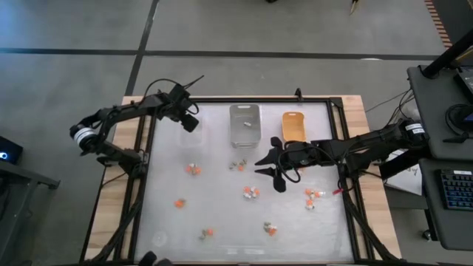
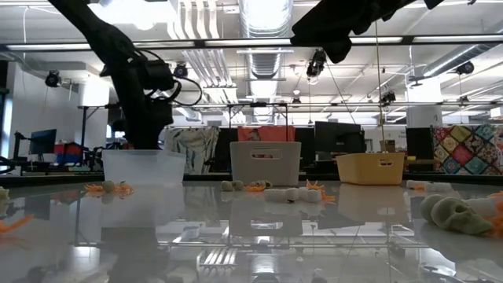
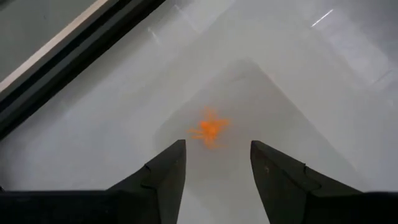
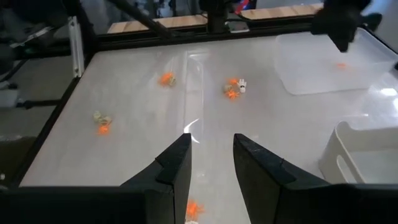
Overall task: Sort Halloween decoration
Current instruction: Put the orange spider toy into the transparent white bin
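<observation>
My left gripper (image 1: 190, 124) (image 3: 217, 146) hangs open over the clear tray (image 1: 194, 135) at the table's far left. An orange trinket (image 3: 209, 129) lies in that tray below the fingers, apart from them. My right gripper (image 1: 260, 165) (image 4: 210, 140) stands open above the table's middle with nothing between its fingers. Small Halloween decorations lie loose on the white table: orange and pale ones (image 1: 193, 169), (image 1: 237, 165), (image 1: 251, 192), (image 1: 179, 202), (image 1: 312, 196), (image 1: 270, 228), (image 1: 206, 233).
A grey tray (image 1: 244, 124) and an orange-yellow tray (image 1: 293, 125) stand beside the clear one along the far edge. A black frame (image 1: 140, 177) rims the table. In the low view a pale skull-like trinket (image 2: 456, 214) lies near the front right.
</observation>
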You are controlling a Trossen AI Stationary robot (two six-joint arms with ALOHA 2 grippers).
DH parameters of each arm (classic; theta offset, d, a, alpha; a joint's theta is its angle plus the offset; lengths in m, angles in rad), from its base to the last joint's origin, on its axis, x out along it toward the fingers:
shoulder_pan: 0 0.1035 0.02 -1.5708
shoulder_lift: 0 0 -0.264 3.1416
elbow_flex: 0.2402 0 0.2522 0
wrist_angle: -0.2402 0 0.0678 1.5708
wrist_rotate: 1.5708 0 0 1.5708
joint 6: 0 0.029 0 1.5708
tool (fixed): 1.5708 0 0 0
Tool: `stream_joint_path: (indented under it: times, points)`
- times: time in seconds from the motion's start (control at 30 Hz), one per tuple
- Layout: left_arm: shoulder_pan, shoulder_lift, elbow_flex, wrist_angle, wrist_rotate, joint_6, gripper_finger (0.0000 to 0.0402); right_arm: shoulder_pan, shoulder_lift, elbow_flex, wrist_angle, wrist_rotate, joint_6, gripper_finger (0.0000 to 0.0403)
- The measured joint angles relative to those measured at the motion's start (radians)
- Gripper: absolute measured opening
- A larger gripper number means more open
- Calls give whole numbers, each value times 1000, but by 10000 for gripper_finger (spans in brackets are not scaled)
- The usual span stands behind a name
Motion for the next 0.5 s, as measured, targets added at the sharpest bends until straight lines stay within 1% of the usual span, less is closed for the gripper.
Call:
stream_joint_path:
  times: [0.13, 0.3, 0.4, 0.5]
  points:
    - [-41, -56, 0, 1, 0, -1, 165, 0, 0, 0, -3, 57, 90, 109]
    - [-123, -177, 0, 25, 0, -24, 165, 0, 0, 0, -8, 61, 194, 109]
    - [-191, -263, 0, 47, 1, -33, 165, 0, 0, 0, -22, 59, 250, 109]
    - [-269, -347, 0, 82, 1, -50, 165, 0, 0, 0, -64, 58, 350, 109]
